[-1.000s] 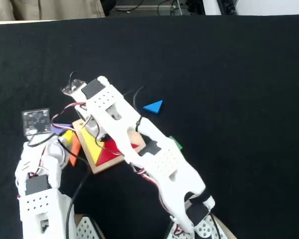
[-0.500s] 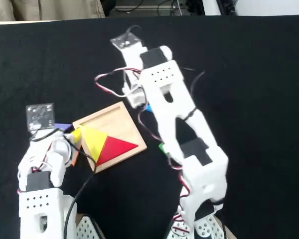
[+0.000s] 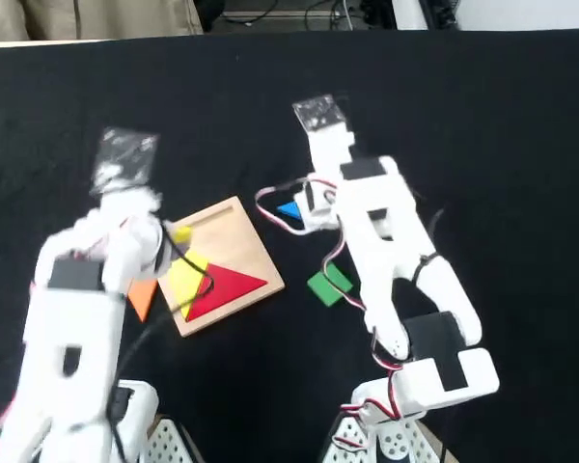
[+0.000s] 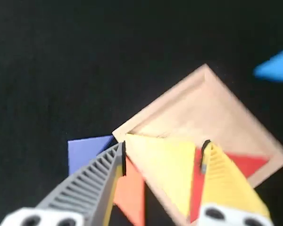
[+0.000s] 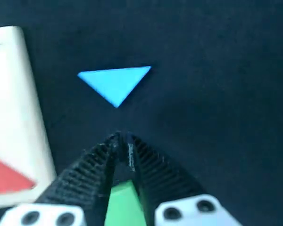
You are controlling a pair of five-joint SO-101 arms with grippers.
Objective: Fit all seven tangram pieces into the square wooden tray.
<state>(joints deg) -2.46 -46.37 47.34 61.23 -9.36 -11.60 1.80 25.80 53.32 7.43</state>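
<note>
Hovering over the square wooden tray [image 3: 234, 227], the left gripper [image 4: 163, 146] is held wide open and empty astride the seated yellow triangle [image 4: 167, 162], presumably for nudging. The right gripper [image 5: 122, 140] is shown pinched closed, empty, near the blue triangle [image 5: 115, 82] lying outside the tray.

I can read no text, number, label or sign in any of my views. The wooden tray [image 3: 230, 239] shows plain wood, with no print that I can make out.
</note>
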